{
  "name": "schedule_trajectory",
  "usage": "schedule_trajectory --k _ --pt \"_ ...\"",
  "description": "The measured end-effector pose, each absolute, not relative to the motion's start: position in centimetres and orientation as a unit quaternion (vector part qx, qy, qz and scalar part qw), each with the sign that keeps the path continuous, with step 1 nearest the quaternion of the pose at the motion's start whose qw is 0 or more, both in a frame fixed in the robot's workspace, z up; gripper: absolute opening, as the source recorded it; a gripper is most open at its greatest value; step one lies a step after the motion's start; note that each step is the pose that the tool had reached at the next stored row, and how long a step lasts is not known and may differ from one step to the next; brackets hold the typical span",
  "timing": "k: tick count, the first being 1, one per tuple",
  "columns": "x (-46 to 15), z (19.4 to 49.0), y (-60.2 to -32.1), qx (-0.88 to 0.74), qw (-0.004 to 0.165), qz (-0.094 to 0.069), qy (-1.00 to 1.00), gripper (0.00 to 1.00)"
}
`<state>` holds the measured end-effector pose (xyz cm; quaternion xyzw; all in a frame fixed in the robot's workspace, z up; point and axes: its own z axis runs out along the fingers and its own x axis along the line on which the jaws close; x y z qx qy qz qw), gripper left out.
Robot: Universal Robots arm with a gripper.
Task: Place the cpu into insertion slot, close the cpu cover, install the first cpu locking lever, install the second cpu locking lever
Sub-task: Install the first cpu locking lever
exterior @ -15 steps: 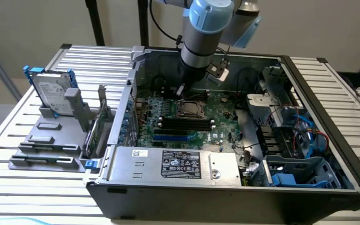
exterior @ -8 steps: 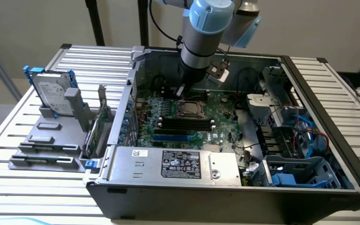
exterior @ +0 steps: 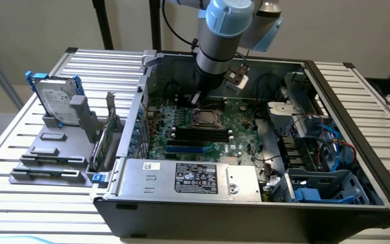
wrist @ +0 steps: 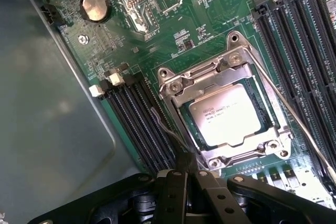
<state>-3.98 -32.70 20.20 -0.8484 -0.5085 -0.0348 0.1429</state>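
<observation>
Closed pincer (wrist: 186,174), gripping nothing, sits near the hinge end of one thin wire locking lever (wrist: 167,127), just beside the memory slots (wrist: 137,114). On the motherboard (wrist: 173,40) the cpu (wrist: 226,114) lies silvery face up in the insertion slot (wrist: 255,99), with the cpu cover (wrist: 210,78) lowered over it. Judged step: installing a locking lever. Whether the opposite lever (wrist: 294,119) is hooked cannot be told. Latching calls for pressing the wire end down and sideways under its catch.
</observation>
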Motion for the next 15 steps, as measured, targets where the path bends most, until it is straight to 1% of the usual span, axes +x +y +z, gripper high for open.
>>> schedule_trajectory --k 15 --pt "-3.17 20.04 -32.47 -0.848 0.143 -0.035 -0.508 0.11"
